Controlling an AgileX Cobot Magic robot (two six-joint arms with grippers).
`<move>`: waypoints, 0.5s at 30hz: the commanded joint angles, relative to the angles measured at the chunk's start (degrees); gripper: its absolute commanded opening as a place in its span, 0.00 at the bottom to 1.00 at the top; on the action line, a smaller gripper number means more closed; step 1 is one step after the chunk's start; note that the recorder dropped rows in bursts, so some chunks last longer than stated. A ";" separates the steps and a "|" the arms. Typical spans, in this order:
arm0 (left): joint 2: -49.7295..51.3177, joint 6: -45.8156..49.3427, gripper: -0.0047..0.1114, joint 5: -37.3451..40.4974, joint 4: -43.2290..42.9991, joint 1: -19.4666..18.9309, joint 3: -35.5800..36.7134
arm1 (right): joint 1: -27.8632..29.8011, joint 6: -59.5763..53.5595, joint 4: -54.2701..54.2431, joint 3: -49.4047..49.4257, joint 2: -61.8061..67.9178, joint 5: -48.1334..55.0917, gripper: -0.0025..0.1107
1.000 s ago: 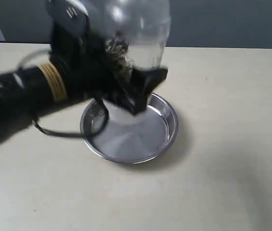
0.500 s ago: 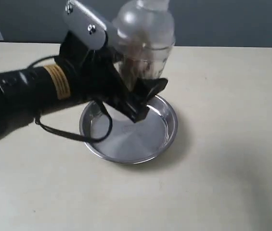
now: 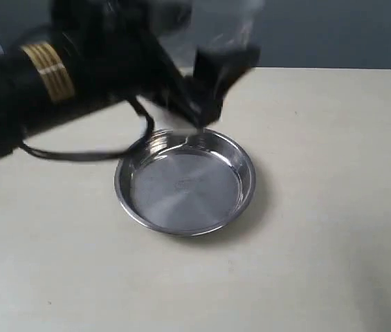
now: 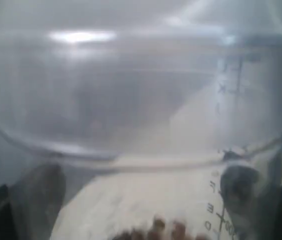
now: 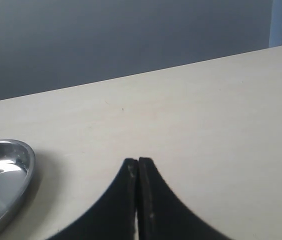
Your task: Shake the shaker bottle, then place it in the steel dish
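Observation:
The steel dish [image 3: 181, 190] lies on the table with nothing in it; its rim also shows at the edge of the right wrist view [image 5: 3, 170]. My left gripper [image 3: 212, 66] is blurred with motion, high above the dish's far rim, shut on the shaker bottle [image 3: 212, 17]. Most of the bottle is cut off by the top of the exterior view. In the left wrist view the clear shaker bottle [image 4: 141, 100] fills the picture, with brownish grains [image 4: 155, 232] inside. My right gripper [image 5: 138, 161] is shut on nothing, held well above the table to the right of the dish.
The pale table [image 3: 320, 207] spreads all round the dish. A black cable [image 3: 84, 153] hangs from the left arm near the dish's left rim. A grey wall stands behind the table's far edge.
The left arm has swung up and back with the shaker bottle. The bottle was over the dish half a second ago and now leaves the top of the view. The dish has not moved.

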State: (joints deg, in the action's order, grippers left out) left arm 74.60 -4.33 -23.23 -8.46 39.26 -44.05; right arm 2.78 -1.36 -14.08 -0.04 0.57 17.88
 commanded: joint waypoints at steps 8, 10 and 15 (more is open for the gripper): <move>9.80 15.24 0.04 -14.31 36.63 -4.99 7.63 | -0.15 -0.11 0.09 0.04 -0.28 -0.39 0.02; 5.92 -9.22 0.04 -7.63 -11.96 0.14 5.83 | -0.15 -0.11 0.09 0.04 -0.28 -0.39 0.02; 10.10 24.20 0.04 0.68 45.91 -9.91 3.46 | -0.15 -0.11 0.09 0.04 -0.28 -0.39 0.02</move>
State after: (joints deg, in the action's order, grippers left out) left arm 81.99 7.05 -24.09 0.00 36.48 -40.05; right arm 2.78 -1.36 -14.08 -0.04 0.57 17.88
